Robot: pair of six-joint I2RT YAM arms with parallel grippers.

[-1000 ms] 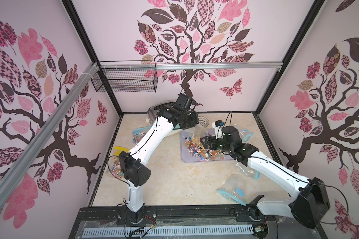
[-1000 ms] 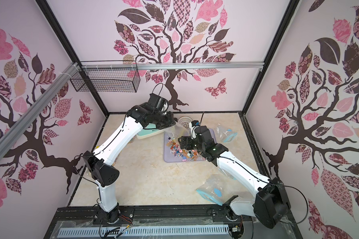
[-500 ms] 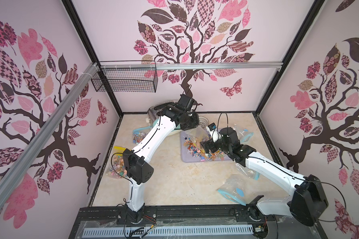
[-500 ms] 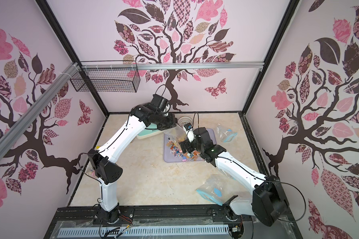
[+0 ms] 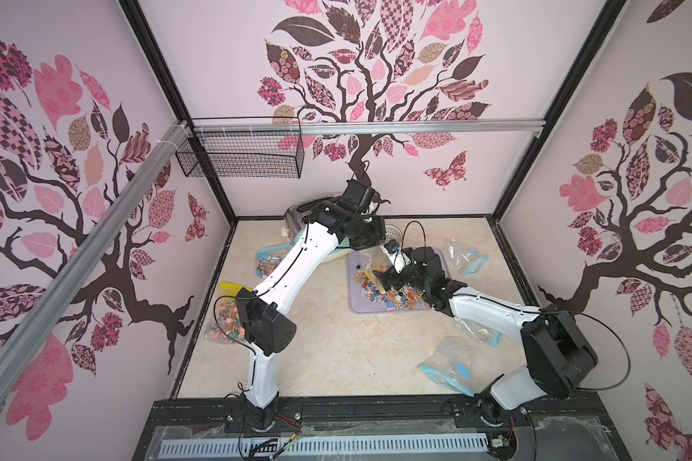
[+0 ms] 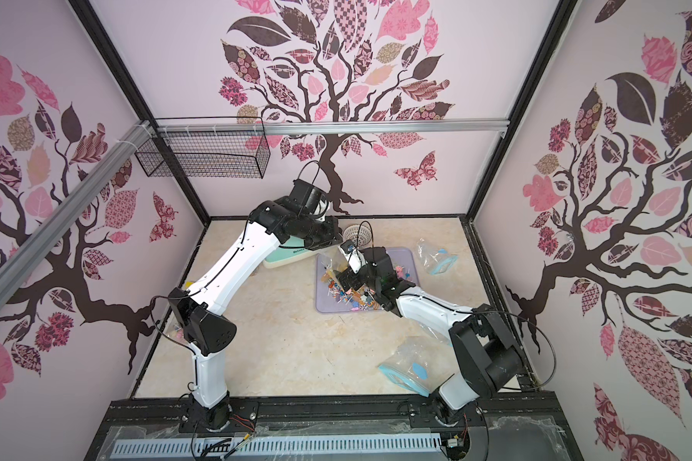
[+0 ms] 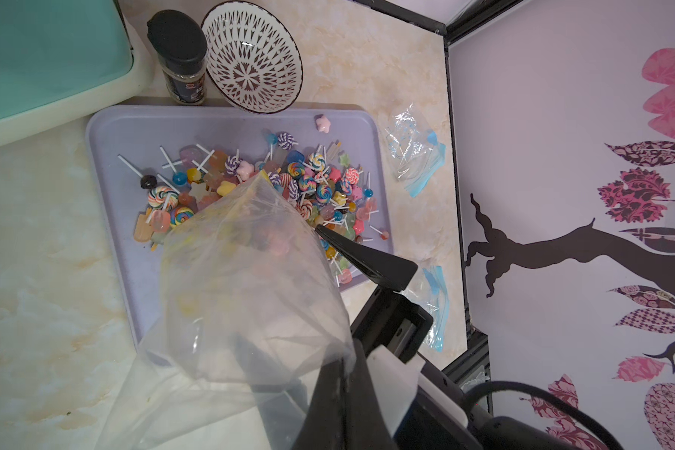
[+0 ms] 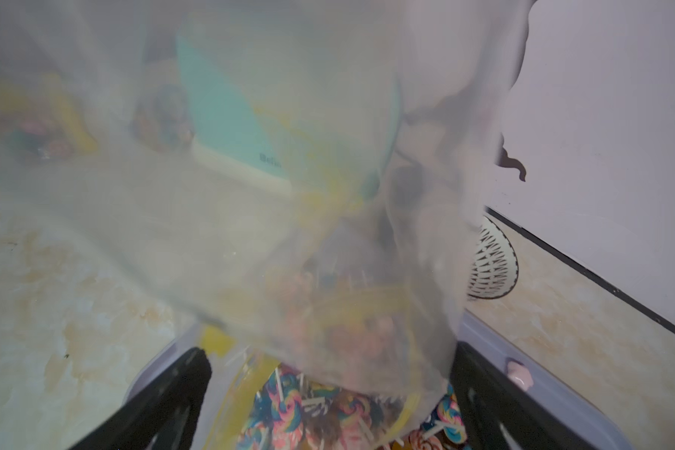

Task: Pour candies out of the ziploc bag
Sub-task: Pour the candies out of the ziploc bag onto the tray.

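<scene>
The clear ziploc bag (image 7: pixel 250 280) hangs mouth down over the purple tray (image 7: pixel 125 132), its yellow zip edge at the bottom. My left gripper (image 7: pixel 328 374) is shut on the bag's upper end, seen in both top views (image 5: pixel 370 249) (image 6: pixel 332 247). The candies (image 7: pixel 316 187), small multicoloured lollipops and sweets, lie heaped on the tray, and more show inside the bag's mouth (image 8: pixel 289 409). My right gripper (image 8: pixel 336 389) is open, its black fingers (image 8: pixel 180 397) standing on either side of the bag's mouth, low over the tray (image 5: pixel 380 279).
A teal and cream appliance (image 7: pixel 36 58), a spice jar (image 7: pixel 182 54) and a patterned bowl (image 7: pixel 252 58) stand behind the tray. Empty blue-zip bags (image 5: pixel 466 259) (image 5: pixel 444 363) lie on the right. Bags full of candies (image 5: pixel 224 315) (image 5: pixel 266 263) lie on the left.
My right gripper has moved left across the tray to the bag's mouth and opened a little wider. The left gripper still holds the bag up, hardly shifted.
</scene>
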